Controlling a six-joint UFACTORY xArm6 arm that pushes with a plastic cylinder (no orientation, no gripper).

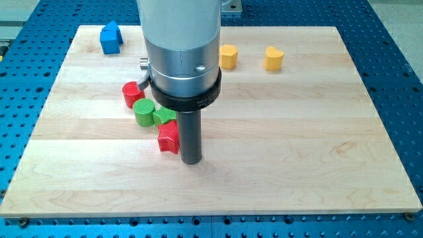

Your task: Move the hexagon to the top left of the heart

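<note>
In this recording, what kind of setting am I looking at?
Most likely a robotics lab bench: a wooden board lies on a blue perforated table, with small coloured blocks, such as a red star, beside my tip.

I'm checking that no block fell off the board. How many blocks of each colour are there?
Blue: 2
Yellow: 2
Red: 2
Green: 2
Total: 8 blocks

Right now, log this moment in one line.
my tip touching red block's right | yellow hexagon left of yellow heart, apart | not placed
</note>
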